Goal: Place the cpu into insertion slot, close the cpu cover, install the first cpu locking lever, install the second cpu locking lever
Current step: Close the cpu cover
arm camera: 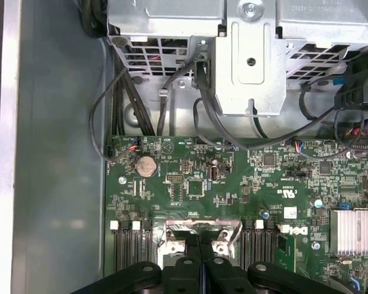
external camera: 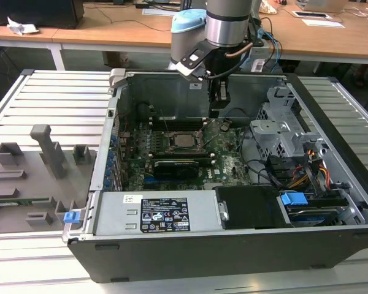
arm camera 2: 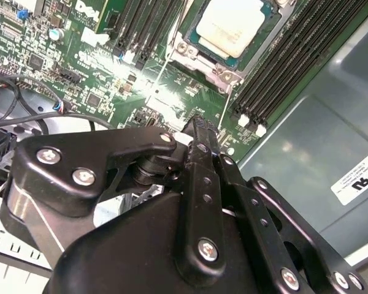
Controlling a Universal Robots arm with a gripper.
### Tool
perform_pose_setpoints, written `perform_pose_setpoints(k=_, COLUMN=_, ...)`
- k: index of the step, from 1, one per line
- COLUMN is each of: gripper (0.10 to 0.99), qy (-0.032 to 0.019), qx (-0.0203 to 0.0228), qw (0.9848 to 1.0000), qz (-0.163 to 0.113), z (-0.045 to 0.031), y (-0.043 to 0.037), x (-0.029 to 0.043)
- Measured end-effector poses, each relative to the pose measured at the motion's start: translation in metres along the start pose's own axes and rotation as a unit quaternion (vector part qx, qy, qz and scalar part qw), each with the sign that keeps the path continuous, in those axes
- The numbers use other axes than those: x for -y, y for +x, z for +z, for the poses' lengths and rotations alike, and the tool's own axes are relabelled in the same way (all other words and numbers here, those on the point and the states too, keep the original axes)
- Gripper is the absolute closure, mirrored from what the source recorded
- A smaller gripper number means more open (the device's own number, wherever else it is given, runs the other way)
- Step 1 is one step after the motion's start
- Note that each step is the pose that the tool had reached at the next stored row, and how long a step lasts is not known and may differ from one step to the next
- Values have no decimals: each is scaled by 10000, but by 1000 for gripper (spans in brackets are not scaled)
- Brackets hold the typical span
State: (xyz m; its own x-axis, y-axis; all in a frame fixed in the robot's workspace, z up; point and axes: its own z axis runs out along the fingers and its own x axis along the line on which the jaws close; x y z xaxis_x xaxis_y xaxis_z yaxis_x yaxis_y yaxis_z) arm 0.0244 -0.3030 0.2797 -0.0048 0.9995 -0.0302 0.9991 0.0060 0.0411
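You had the cpu [arm camera 2: 230, 24] seated in the slot [arm camera 2: 271, 7], upper centre of the second wrist view. The cover [arm camera 2: 202, 61] appeared down and the levers [arm camera 2: 227, 104] appeared unlatched. The gripper [arm camera 2: 201, 125] was narrow and empty, nearby.

The arm [external camera: 230, 24] is reaching straight down from above with its wrist upright, and the gripper [external camera: 216, 112] is holding its two black fingers [arm camera 2: 202, 165] pressed flat together, its tips pointing down near the cpu [external camera: 185, 139], on the exterior view's right of it.
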Motion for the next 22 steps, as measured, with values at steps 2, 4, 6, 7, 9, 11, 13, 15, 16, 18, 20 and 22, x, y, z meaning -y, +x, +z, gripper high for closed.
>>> perform_pose_setpoints(k=2, gripper=980, qy=0, qx=1, qw=10000, qz=0, z=1, y=3, x=-18)
perform_pose_setpoints(k=4, gripper=980, qy=1, qx=1, qw=10000, qz=-1, z=1, y=7, x=-38)
perform_pose_setpoints(k=6, gripper=980, qy=4, qx=2, qw=10000, qz=-3, z=4, y=13, x=-97)
perform_pose_setpoints(k=7, gripper=980, qy=5, qx=3, qw=10000, qz=-3, z=5, y=16, x=-106)
perform_pose_setpoints(k=9, gripper=980, qy=5, qx=6, qw=10000, qz=-3, z=5, y=19, x=-124)
perform_pose_setpoints(k=11, gripper=980, qy=6, qx=8, qw=10000, qz=-5, z=6, y=23, x=-132)
perform_pose_setpoints(k=13, gripper=980, qy=6, qx=8, qw=10000, qz=-6, z=6, y=26, x=-138)
perform_pose_setpoints(k=15, gripper=980, qy=6, qx=8, qw=10000, qz=-7, z=6, y=28, x=-143)
perform_pose_setpoints(k=16, gripper=980, qy=6, qx=10, qw=10000, qz=-7, z=7, y=28, x=-146)
perform_pose_setpoints(k=18, gripper=980, qy=6, qx=11, qw=10000, qz=-7, z=10, y=28, x=-149)
perform_pose_setpoints(k=20, gripper=980, qy=6, qx=10, qw=10000, qz=-9, z=15, y=25, x=-149)
perform_pose_setpoints(k=22, gripper=980, qy=7, qx=11, qw=10000, qz=-9, z=15, y=23, x=-149)
